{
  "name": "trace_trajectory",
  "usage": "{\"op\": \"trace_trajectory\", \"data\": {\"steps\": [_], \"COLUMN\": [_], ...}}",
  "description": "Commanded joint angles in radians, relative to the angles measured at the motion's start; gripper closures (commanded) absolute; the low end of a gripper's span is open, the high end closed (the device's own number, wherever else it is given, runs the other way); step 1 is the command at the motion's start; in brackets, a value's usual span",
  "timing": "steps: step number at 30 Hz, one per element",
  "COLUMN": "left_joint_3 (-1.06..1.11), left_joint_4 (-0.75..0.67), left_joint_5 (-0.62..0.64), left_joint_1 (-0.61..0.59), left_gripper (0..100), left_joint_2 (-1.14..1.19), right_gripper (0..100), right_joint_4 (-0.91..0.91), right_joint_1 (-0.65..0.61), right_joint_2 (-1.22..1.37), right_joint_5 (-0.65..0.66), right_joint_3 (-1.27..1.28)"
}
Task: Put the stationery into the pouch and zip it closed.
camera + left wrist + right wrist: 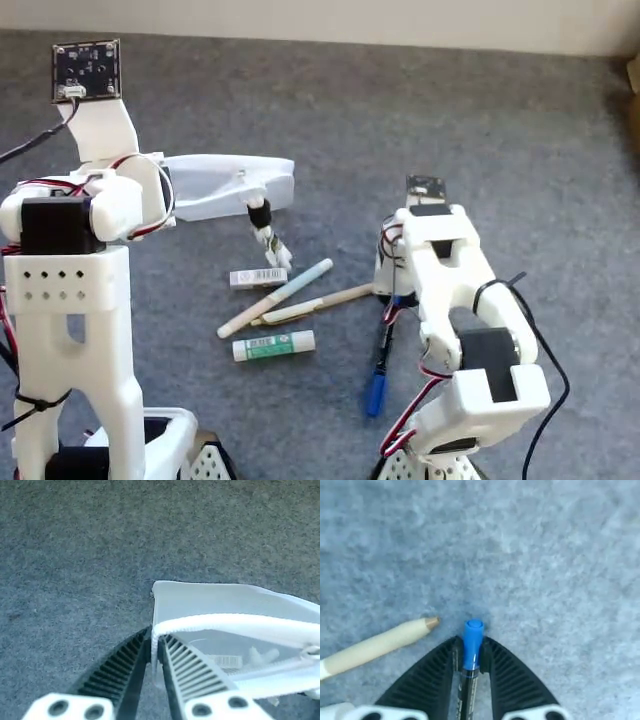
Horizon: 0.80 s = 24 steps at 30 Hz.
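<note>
My left gripper (156, 639) is shut on one end of the white mesh pouch (225, 607), pinching its zipper edge. In the high view the pouch (232, 185) stretches rightward from the left arm. My right gripper (470, 642) points down at the carpet, shut on a blue pen (473, 635). The pen's (378, 372) long body trails toward the front, beside the right arm. A beige pencil (380, 645) lies just beside the right gripper (392, 292). A pale blue pen (278, 297), a barcoded eraser (258, 278) and a green glue stick (273, 346) lie between the arms.
A small black-and-white piece (265, 232) sits just under the pouch's front edge; I cannot tell whether it hangs from the pouch. Grey carpet (480, 130) covers the whole table. The left arm's tall base (70, 330) stands at the front left.
</note>
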Motion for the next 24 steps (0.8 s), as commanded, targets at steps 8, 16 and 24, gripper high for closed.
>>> {"op": "trace_trajectory", "data": {"steps": [8,16,24], "left_joint_3": [0.042,0.039,0.041], "left_joint_4": [0.0,0.0,0.0], "left_joint_5": [0.014,0.014,0.014], "left_joint_1": [-0.01,-0.01,-0.01], "left_gripper": [99,99,99], "left_joint_2": [0.035,0.035,0.035], "right_gripper": [99.2,99.3,99.3], "right_joint_4": [0.001,0.001,-0.007], "right_joint_1": [-0.004,-0.005,-0.019], "right_joint_2": [-0.461,-0.696,-0.874], "right_joint_5": [0.018,0.018,0.017], "right_joint_3": [0.077,0.122,0.12]}}
